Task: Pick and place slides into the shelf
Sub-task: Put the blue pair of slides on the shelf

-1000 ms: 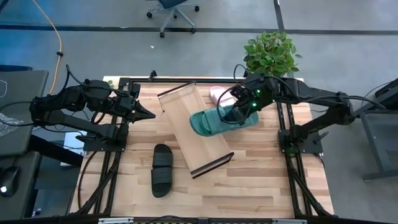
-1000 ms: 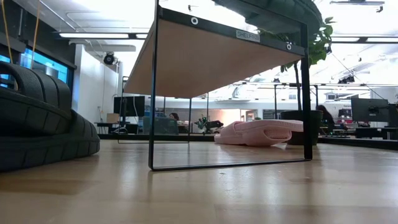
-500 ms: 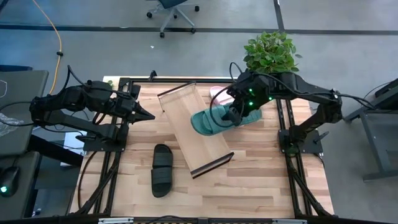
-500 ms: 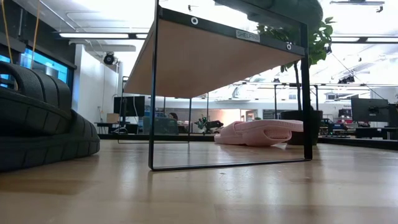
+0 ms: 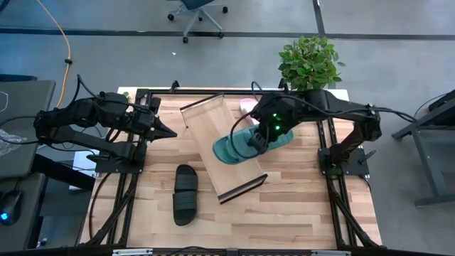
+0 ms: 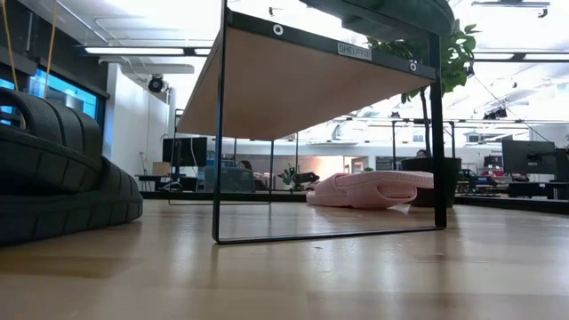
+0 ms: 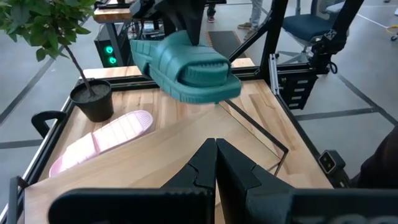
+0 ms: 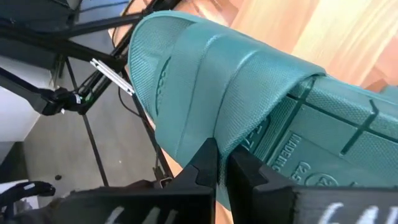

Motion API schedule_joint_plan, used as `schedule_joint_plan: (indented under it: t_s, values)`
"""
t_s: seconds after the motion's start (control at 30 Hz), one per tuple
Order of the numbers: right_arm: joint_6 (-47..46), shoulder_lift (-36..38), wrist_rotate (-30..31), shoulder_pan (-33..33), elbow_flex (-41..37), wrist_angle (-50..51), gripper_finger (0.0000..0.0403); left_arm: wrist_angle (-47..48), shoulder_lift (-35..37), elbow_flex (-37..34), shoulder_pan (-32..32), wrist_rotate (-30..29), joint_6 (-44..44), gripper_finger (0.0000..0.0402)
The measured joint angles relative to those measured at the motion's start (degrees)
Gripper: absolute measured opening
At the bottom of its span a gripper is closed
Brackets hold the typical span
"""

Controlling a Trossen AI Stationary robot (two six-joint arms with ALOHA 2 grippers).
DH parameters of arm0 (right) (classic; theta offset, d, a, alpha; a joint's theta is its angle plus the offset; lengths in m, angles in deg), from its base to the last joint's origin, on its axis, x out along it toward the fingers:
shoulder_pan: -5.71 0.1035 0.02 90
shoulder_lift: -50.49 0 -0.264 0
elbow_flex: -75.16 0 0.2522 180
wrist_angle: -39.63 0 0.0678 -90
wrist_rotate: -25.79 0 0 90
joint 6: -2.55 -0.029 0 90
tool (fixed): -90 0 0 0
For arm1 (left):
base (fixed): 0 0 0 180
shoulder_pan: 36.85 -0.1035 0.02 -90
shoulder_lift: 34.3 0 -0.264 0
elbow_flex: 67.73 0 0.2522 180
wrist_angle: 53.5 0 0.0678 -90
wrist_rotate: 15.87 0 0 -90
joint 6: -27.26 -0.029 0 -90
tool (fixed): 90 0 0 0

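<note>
My right gripper (image 5: 260, 135) is shut on the dark green slide (image 5: 245, 144), which hangs over the light-wood shelf board (image 5: 213, 124). In the left wrist view the green slide (image 7: 186, 68) floats above the board. The pale pink slide (image 7: 102, 138) lies sole up on the table beyond the shelf, partly hidden in the high view (image 5: 246, 105). The black slide (image 5: 185, 193) lies flat on the table near the shelf's near end. My left gripper (image 5: 169, 131) waits shut at the table's left side. My right gripper pinches the green slide's strap (image 8: 231, 127) between its two fingers (image 8: 204, 163), one under the band and one on top of it. It comes from above, slanting in from the table's right. The slide is lifted clear of the shelf and tilted.
A potted plant (image 5: 308, 60) stands at the far right corner, close behind the right arm. Dark frame rails run along the table's left and right sides. The shelf lies slantwise across the table's middle; its dark end rail (image 5: 243, 186) points toward the near edge.
My right gripper has carried the green slide slightly toward the table's left and nearer, still over the board. The slide stays in the hold and has turned a little. The left arm and the other slides have kept still.
</note>
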Motion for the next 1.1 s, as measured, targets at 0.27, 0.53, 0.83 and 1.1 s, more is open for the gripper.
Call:
schedule_joint_plan:
  t_s: [0.27,0.53,0.83,1.1]
  values:
    - [0.0,-2.3,0.0,2.1,0.0,-1.6,0.0,0.0,0.0,0.0,0.0,0.2,0.0,0.0001]
    - [-0.3,-4.2,0.0,3.1,0.0,-5.4,0.0,0.1,0.0,0.0,0.0,0.2,0.0,0.0001]
    - [-0.5,-5.3,0.1,3.8,0.0,-6.7,0.0,0.9,0.0,0.0,0.0,0.3,0.0,0.0001]
    - [-0.5,-7.5,-1.0,4.0,0.0,-7.8,0.0,1.5,0.0,0.0,0.0,0.3,-0.1,0.0001]
